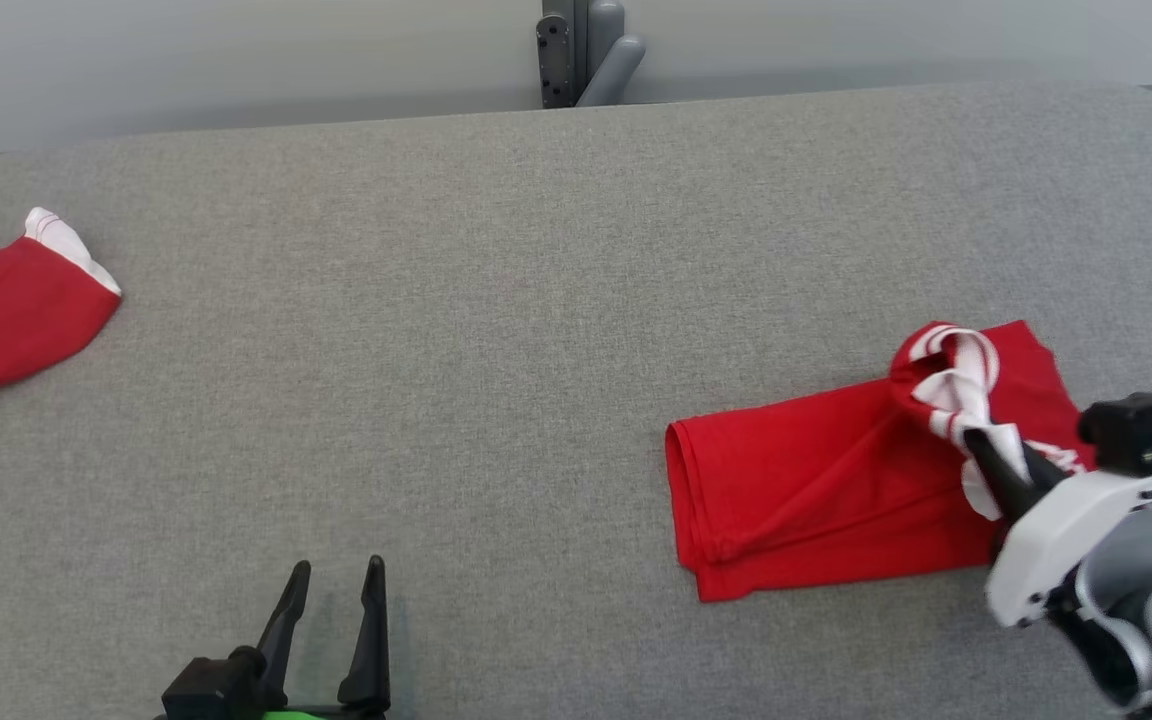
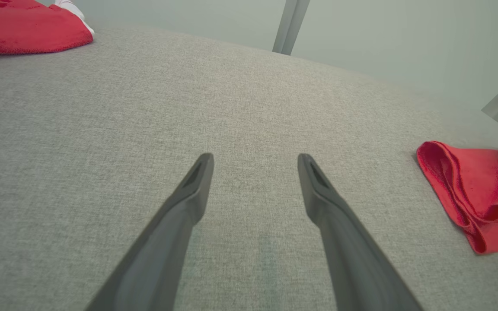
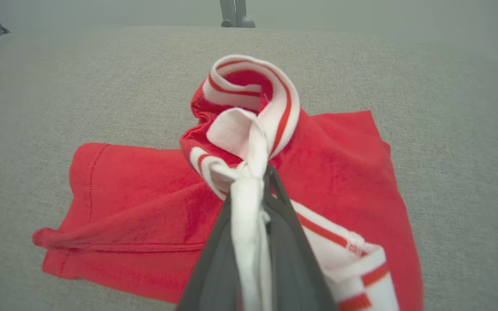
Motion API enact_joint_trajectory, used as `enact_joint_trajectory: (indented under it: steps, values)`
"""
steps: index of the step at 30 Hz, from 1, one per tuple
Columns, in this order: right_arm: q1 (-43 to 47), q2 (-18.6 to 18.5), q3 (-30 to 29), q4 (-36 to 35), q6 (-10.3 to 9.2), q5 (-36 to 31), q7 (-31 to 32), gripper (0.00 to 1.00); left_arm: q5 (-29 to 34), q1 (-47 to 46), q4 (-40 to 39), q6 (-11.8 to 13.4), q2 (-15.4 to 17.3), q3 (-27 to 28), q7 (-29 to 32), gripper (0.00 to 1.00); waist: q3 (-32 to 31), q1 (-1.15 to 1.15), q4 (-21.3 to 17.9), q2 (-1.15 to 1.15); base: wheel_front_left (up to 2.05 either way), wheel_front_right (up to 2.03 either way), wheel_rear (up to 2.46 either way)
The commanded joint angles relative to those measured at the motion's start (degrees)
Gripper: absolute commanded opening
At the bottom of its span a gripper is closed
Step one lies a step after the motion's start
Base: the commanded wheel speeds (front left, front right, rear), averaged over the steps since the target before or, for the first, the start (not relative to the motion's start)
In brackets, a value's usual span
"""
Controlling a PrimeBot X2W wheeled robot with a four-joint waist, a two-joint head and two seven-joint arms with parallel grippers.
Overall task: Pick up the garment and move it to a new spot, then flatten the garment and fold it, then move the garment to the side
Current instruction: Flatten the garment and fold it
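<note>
Right end effector (image 1: 974, 438) clamped on white striped collar (image 1: 951, 380) of folded red garment (image 1: 806, 480), lying right side of grey surface (image 1: 496, 300). Left end effector (image 1: 338, 570) spread wide, empty, low over surface.

Grey fabric tabletop (image 1: 496, 330). Red cloth with white trim (image 1: 16, 310) lying at far left edge. Grey metal post (image 1: 576, 50) behind far edge, against pale wall (image 1: 236, 60).
</note>
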Motion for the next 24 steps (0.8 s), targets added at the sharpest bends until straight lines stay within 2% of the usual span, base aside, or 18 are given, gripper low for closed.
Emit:
enact_joint_trajectory:
  steps: [1, 2, 3, 6, 9, 14, 24]
  values:
    - [0.8, 3.8, 0.2, -1.3, -0.05, -1.7, 0.5, 0.0, -0.1, -0.4, 0.3, 0.0, 0.1, -0.3, -0.1, 1.0, 0.2, 0.0, -0.3, 0.0, 0.0, 0.0, 0.0]
    - [1.1, 8.5, 1.0, -1.8, -0.05, -4.6, 0.6, 0.0, 0.1, -0.7, 0.7, 0.1, 0.1, -0.8, -0.1, 1.0, 0.4, 0.0, -0.3, 0.0, 0.0, 0.0, 0.0]
    - [1.2, 10.9, 1.3, -1.6, -0.05, -5.4, 0.2, 0.0, 0.1, -0.9, 0.8, 0.2, 0.1, -1.0, -0.1, 1.0, 0.5, 0.0, -0.3, 0.0, 0.0, 0.0, 0.0]
    - [1.1, 16.0, 2.8, 0.2, -0.05, -8.1, -0.8, 0.0, -0.1, -0.8, 1.1, 0.4, 0.1, -1.6, -0.1, 1.0, 0.6, 0.0, 0.0, 0.0, 0.0, 0.0, 0.0]
    - [0.7, 19.5, 4.2, 2.3, -0.04, -9.6, -1.9, 0.0, -0.1, -0.2, 1.4, 0.3, 0.1, -2.2, -0.1, 1.0, 0.6, 0.0, 0.3, 0.0, 0.0, 0.0, 0.0]
    - [-0.9, 22.6, 4.1, 5.5, -0.03, -11.1, -4.2, 0.0, -0.3, 0.2, 1.9, 0.4, 0.1, -2.9, -0.1, 1.0, 0.9, 0.0, 0.8, 0.0, 0.0, 0.0, 0.0]
    - [-3.6, 24.5, 4.4, 9.6, -0.03, -12.2, -6.6, 0.0, -0.9, -0.4, 2.6, 1.0, 0.1, -4.5, -0.1, 1.0, 0.9, 0.0, 1.7, 0.0, 0.0, 0.0, 0.0]
